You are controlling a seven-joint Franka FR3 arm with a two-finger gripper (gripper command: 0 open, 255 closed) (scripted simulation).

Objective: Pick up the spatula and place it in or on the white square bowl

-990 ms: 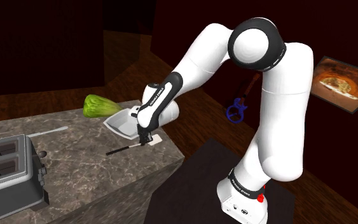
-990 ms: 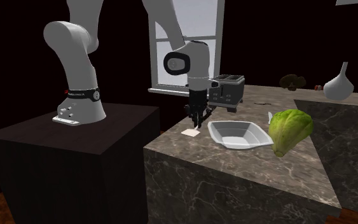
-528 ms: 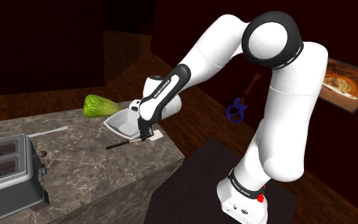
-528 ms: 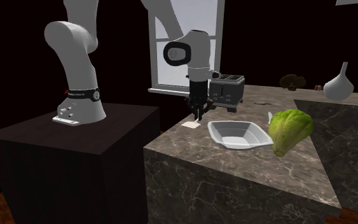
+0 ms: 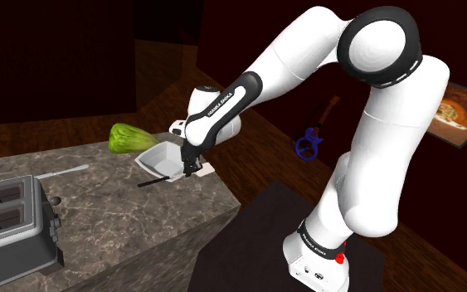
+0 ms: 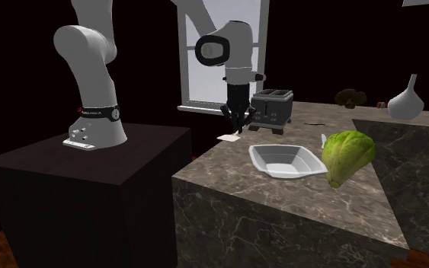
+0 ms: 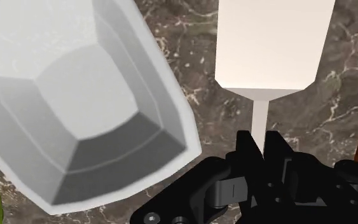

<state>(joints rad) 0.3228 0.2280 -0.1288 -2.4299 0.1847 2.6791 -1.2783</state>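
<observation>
Counter (image 5: pixel 124 207): marbled top. Bowl (image 7: pixel 75 102): white, empty, just beside the held item. Spatula (image 7: pixel 273 44): appears lifted off counter, pale blade fwd of hand, long axis approx. parallel to bowl's near rim. Gripper (image 7: pixel 260 143): fingers clamped on spatula neck.

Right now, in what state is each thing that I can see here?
spatula: clasped at its thin neck, held above the counter
end effector: shut on the spatula
white square bowl: upright on the counter, empty
lettuce: lying on the counter beside the bowl
toaster: standing upright, nothing seen in its slots
</observation>
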